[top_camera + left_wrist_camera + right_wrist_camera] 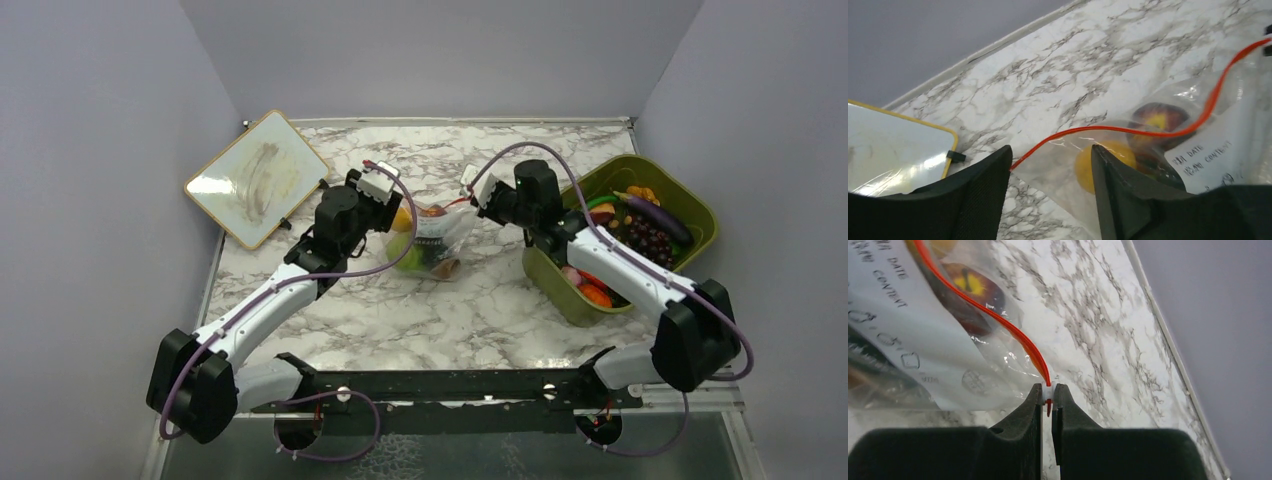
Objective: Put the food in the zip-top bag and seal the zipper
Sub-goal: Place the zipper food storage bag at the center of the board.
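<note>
The clear zip-top bag [437, 240] lies mid-table with food inside: a green ball [405, 250], an orange piece [1083, 165] and a brown round piece [1155, 119]. The brown piece also shows in the right wrist view [970, 285]. The red-orange zipper [1128, 131] runs along the bag's mouth. My left gripper [1050, 156] is open at the bag's left end, with the bag's corner between its fingers. My right gripper [1047, 392] is shut on the white slider at the right end of the zipper [1018, 337]. In the top view the left gripper [390, 203] and right gripper [472, 192] flank the bag.
An olive-green bin [690, 200] at the right holds more toy food, among it dark grapes [648, 240], a purple aubergine [660, 216] and an orange piece [596, 295]. A yellow-framed whiteboard [257, 178] lies at the back left and shows in the left wrist view [893, 150].
</note>
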Controlling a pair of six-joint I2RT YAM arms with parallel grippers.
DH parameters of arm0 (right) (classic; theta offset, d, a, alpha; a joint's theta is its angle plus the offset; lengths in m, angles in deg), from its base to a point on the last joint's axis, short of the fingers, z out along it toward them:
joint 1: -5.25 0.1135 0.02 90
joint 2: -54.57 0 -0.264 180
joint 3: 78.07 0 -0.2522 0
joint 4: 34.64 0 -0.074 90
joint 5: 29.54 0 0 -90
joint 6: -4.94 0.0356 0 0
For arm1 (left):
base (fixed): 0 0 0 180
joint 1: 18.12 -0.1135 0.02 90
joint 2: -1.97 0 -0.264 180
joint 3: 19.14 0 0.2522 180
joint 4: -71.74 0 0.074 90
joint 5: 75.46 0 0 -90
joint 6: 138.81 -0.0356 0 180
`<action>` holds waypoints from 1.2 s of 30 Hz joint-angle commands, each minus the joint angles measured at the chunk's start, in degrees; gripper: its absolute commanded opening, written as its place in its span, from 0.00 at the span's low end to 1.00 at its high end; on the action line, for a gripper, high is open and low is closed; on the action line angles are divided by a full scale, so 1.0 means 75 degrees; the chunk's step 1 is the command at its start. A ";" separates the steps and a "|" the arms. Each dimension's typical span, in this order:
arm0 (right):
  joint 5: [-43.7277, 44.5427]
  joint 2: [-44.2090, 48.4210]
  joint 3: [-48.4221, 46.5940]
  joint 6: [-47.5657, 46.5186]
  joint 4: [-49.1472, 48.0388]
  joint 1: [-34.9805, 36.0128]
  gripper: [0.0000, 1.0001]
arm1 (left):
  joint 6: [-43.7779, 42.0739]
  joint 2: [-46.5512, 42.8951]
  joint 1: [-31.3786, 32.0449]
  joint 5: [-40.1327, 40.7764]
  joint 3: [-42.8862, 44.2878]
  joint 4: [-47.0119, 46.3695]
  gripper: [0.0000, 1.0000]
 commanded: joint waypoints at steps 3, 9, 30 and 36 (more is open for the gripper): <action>-0.0559 -0.1481 -0.1051 0.0913 -0.1059 -0.0836 0.01 | 0.0810 0.0059 -0.0003 -0.0425 0.0560 -0.0772 0.70; -0.0481 -0.2484 -0.1667 0.1201 -0.0934 -0.1114 0.01 | 0.1241 -0.0260 -0.0003 -0.0198 0.0515 0.0122 0.72; -0.1340 -0.1727 -0.2680 0.1933 0.0603 -0.1130 0.72 | 0.2551 -0.1150 0.0003 -0.1269 -0.0462 0.0137 0.70; -0.1460 -0.0304 -0.1842 0.2897 0.0460 -0.1118 0.98 | 0.2940 -0.0330 -0.0003 -0.2025 -0.0277 -0.0279 0.68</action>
